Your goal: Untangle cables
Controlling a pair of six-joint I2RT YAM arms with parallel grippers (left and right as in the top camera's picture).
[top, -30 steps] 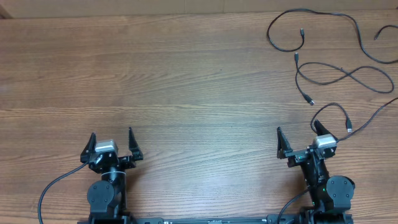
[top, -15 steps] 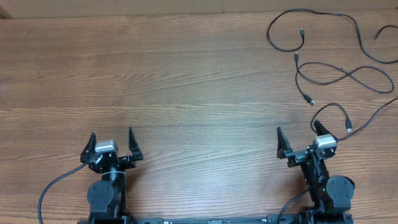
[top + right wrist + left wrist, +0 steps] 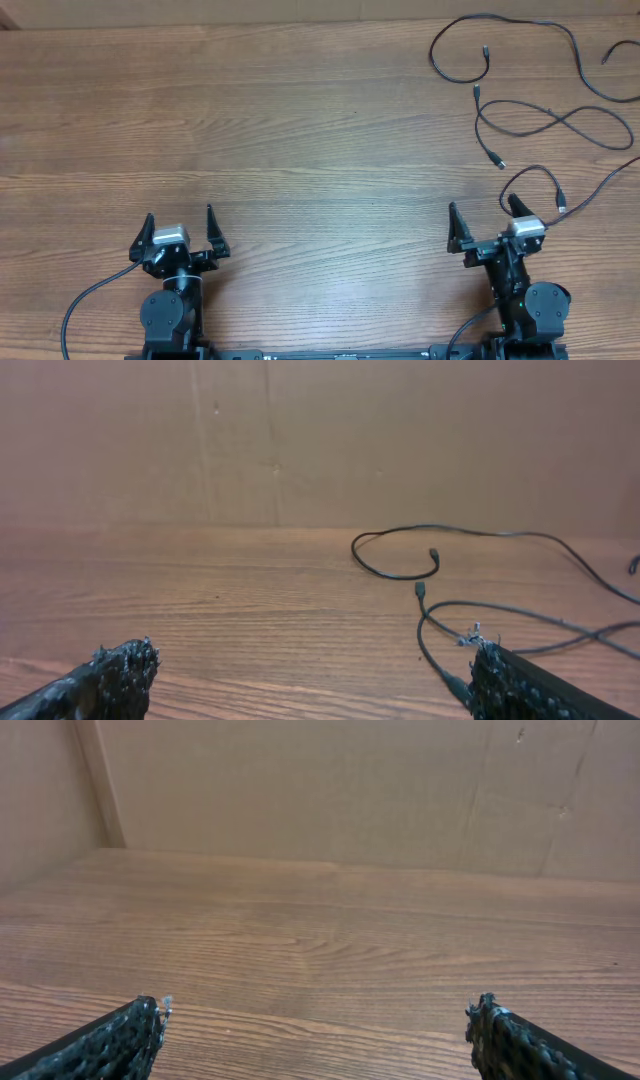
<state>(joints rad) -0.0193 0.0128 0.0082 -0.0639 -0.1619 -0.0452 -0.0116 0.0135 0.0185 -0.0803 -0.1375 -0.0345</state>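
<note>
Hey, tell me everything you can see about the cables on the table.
The cables are thin, black, flexible cords with small plug ends, and they look rubber-coated. They lie loose and flat on the wooden table, on its far right side, in open loops and curves that cross in places. Some run out of the overhead view at the right. The nearest loop curls close beside the open right gripper. Nothing holds them.
</note>
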